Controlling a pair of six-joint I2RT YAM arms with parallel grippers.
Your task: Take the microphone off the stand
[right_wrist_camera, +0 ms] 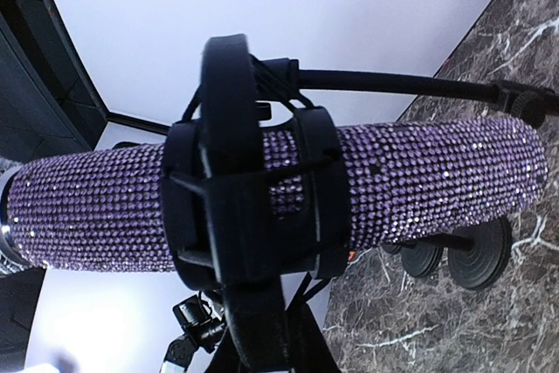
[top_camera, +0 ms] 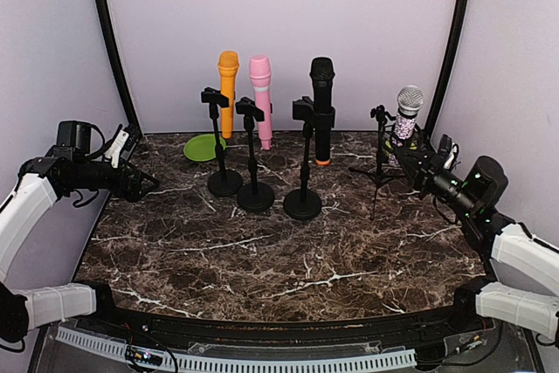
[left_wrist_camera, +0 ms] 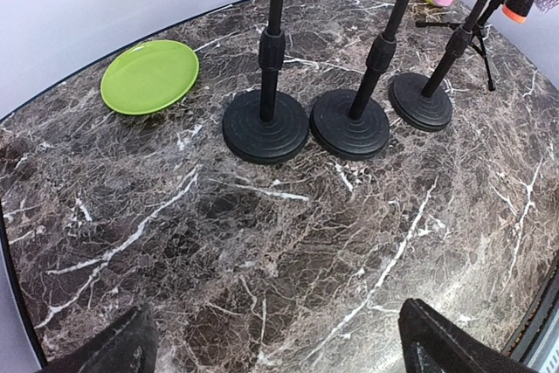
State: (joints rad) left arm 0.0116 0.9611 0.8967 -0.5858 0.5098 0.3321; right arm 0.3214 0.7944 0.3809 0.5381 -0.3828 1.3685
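My right jaws are nearly shut at the clip of the glittery purple microphone (top_camera: 403,131); my left jaws hang wide open at the left edge of the counter (top_camera: 262,251). Near the far right corner, the tripod stand (top_camera: 379,162) carries the microphone in its clip (right_wrist_camera: 236,216), long axis near upright, silver head pointing up.

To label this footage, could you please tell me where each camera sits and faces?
Top external: above, behind the robot, facing the back wall; left hand, right hand show.
Left wrist: looks down at stand bases and green plate; fingertips at bottom.
Right wrist: close on purple microphone in its clip; fingers unclear.
Top and left wrist share the green plate.
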